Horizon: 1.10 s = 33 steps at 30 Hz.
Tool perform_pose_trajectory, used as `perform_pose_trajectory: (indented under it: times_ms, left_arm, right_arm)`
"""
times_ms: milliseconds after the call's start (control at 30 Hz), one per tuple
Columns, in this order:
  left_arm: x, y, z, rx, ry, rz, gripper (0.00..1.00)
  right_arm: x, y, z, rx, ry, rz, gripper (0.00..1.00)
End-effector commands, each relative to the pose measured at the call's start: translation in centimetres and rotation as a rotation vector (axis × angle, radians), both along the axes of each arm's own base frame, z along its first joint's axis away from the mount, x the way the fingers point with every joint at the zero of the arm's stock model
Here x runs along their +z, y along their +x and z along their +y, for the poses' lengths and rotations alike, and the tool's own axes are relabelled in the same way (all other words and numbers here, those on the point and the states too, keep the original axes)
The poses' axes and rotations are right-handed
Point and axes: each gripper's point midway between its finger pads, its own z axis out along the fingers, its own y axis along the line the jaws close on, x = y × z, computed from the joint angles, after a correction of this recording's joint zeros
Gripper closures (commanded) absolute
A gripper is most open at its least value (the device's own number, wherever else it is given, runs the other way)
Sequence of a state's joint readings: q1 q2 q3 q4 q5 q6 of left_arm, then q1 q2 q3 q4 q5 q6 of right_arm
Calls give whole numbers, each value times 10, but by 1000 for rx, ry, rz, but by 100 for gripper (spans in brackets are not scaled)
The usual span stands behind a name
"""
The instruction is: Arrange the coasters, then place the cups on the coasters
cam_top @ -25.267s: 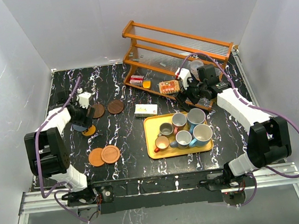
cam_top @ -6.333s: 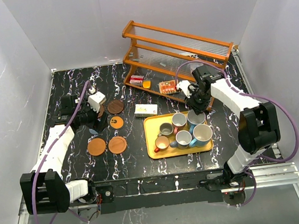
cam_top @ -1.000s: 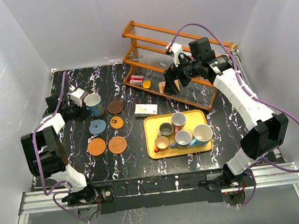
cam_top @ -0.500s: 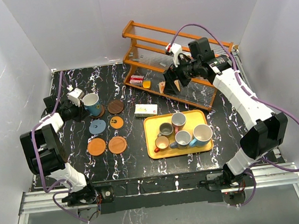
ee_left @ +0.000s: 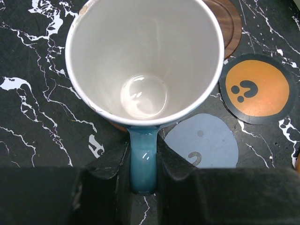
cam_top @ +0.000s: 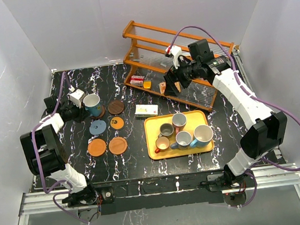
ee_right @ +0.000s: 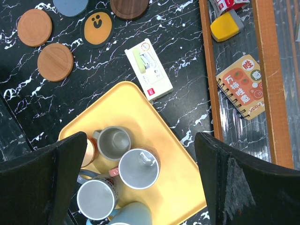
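A light blue cup [cam_top: 92, 104] stands on a dark brown coaster [cam_top: 99, 113] at the back left. My left gripper [cam_top: 82, 108] is shut on its handle [ee_left: 143, 161], one finger pressed to each side. Beside it lie a second dark brown coaster [cam_top: 116, 106], a blue-grey coaster [cam_top: 97, 127] and an orange smiley coaster [cam_top: 117, 123]. Two plain orange-brown coasters [cam_top: 96, 147] [cam_top: 117, 145] lie nearer to me. Several cups [cam_top: 184, 138] stand on the yellow tray [cam_top: 152, 124]. My right gripper [cam_top: 171, 84] hangs open and empty, high up by the rack.
A wooden rack [cam_top: 178, 50] stands at the back right, with a small notebook [ee_right: 243, 84] and a yellow item [ee_right: 226, 26] on its bottom shelf. A white box [cam_top: 146, 110] lies between the coasters and the tray. White walls close in the table.
Since several seconds ago the light blue cup has gone from the tray to the back-left coaster. The right arm has risen toward the rack. Over the last second almost nothing moved.
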State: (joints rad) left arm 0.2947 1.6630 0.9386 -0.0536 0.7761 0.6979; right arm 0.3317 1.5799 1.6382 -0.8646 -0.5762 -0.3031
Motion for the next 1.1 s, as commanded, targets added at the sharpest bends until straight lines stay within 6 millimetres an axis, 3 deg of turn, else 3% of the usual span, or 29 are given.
perform_pose_trajectory:
  times_ms: [0, 233, 533, 767, 933, 1067]
  left_arm:
    - [14, 6, -1, -56, 16, -75, 82]
    - [12, 3, 1, -63, 47, -73, 68]
    - [28, 1, 9, -47, 87, -85, 53]
    - [56, -13, 15, 24, 101, -84, 42]
    - [84, -24, 21, 132, 119, -116, 22]
    - [110, -29, 21, 224, 70, -122, 13]
  right_arm:
    - [9, 3, 4, 25, 19, -43, 2]
    - [9, 2, 3, 25, 14, -43, 1]
    - [1, -2, -11, -1, -52, -74, 2]
    - [-4, -10, -42, -67, -183, -152, 2]
    - [-10, -19, -58, -88, -253, -154, 2]
    - [-26, -27, -72, -119, -319, -113, 2]
